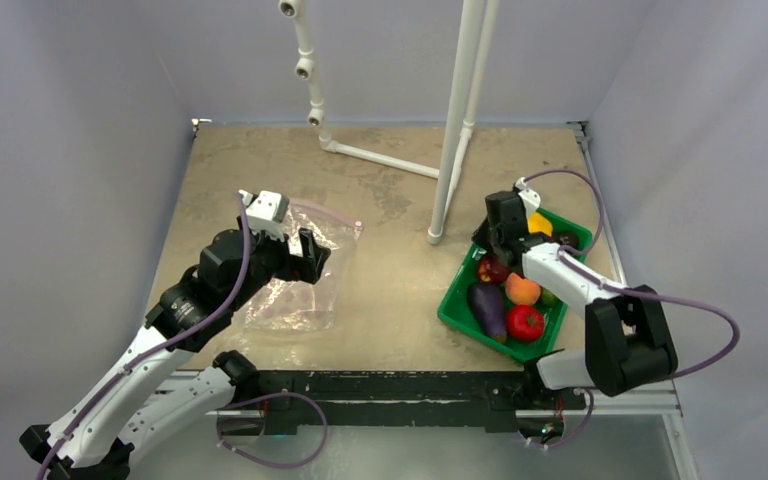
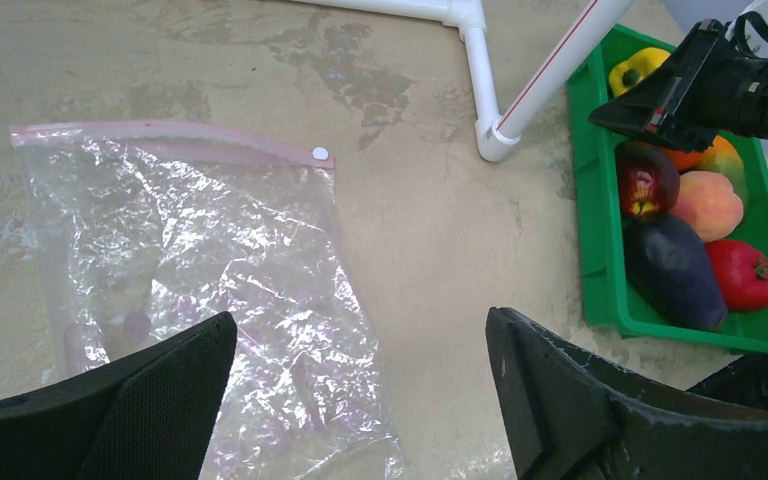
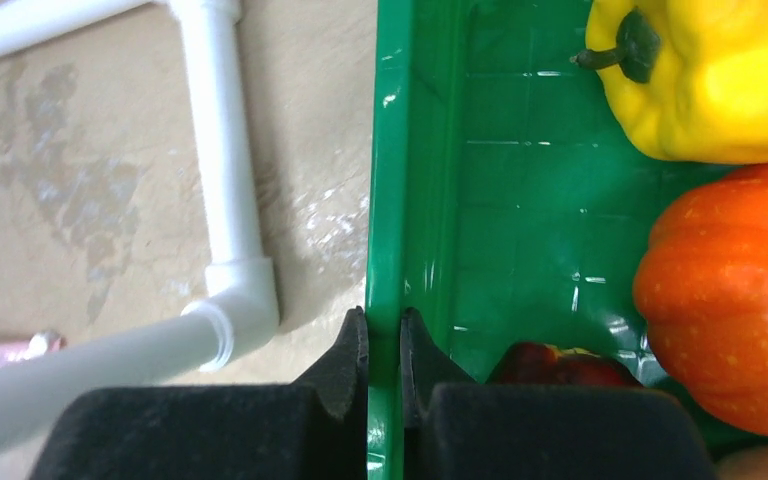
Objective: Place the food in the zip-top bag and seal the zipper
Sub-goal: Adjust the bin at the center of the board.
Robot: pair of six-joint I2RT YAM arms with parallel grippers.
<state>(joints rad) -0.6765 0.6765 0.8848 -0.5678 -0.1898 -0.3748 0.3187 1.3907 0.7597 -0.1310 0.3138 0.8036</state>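
right wrist: right gripper (image 3: 384,328) pinches the glossy green tray (image 3: 520,200) by its thin rim; left gripper (image 2: 360,335) gapes wide, empty, over the crinkly clear zip-top bag (image 2: 210,250)

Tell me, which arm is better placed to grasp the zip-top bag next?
Left, probably: the left fingers hover open over the zip-top bag; the right fingers are shut on the green tray's rim.

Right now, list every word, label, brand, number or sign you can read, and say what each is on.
None: no readable text in any view. The zip-top bag, the green tray, the food and the white pipe frame all look unmarked.
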